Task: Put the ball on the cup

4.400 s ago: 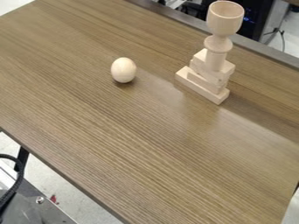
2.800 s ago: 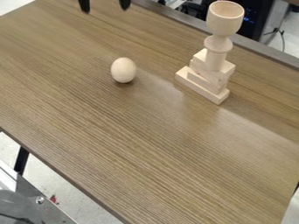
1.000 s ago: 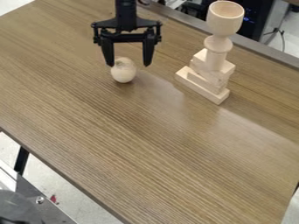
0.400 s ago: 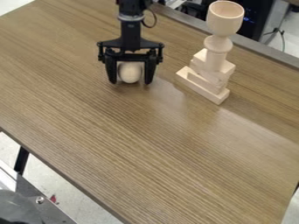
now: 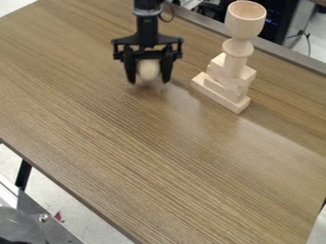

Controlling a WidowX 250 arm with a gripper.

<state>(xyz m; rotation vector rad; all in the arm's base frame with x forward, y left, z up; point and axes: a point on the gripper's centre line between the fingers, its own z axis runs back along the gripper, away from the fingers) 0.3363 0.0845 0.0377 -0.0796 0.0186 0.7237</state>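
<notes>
In the camera view, the gripper (image 5: 149,80) hangs over the upper part of the table (image 5: 121,152), its two fingers (image 5: 130,71) pointing down. The pale wooden ball (image 5: 149,69) is between them, one finger on either side, and I judge the gripper to be closed on it. (It is a round ball, really.) The ball is blurred and close to the tabletop; whether it is clear of the wood I cannot say for certain, though it looks just lifted.

To the right of the gripper, well apart, stands the cup (image 5: 244,25), mouth upward, on a turned stem (image 5: 235,65) that rises out of a stack of wooden blocks (image 5: 223,90). Nothing shows above its rim.

The step in hand, then, seems to be the pick-up, with the carry and the placing still to do. The next move calls for height first: the ball must rise well above the rim before it goes across, then be centred and let down gently. A low approach could knock the tall stack, and a smooth, rounded ball could slip or turn in the grip.
</notes>
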